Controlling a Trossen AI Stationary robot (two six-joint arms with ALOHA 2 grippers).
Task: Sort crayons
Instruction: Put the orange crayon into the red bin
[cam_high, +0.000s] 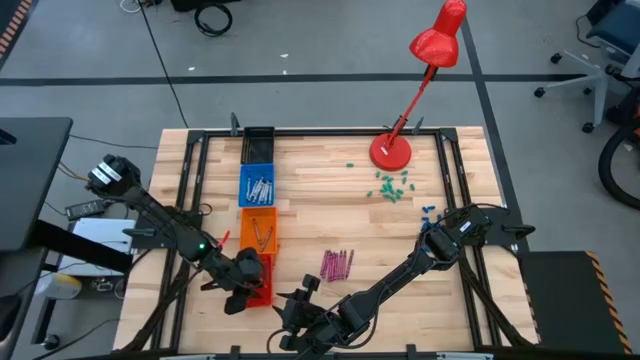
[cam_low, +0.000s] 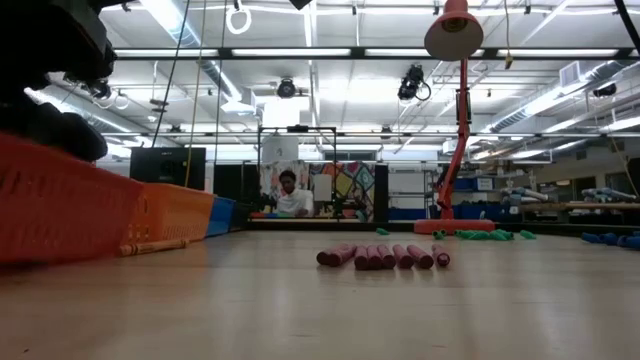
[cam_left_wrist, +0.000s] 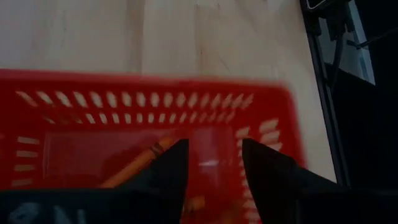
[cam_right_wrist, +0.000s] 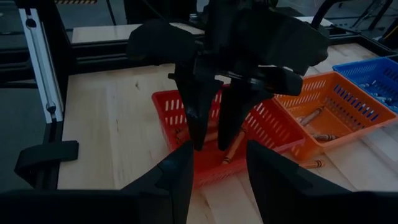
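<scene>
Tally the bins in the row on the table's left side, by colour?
Black bin: 1
Blue basket: 1
Orange basket: 1
Red basket: 1
Total: 4

Both arms low, jaws parted.
</scene>
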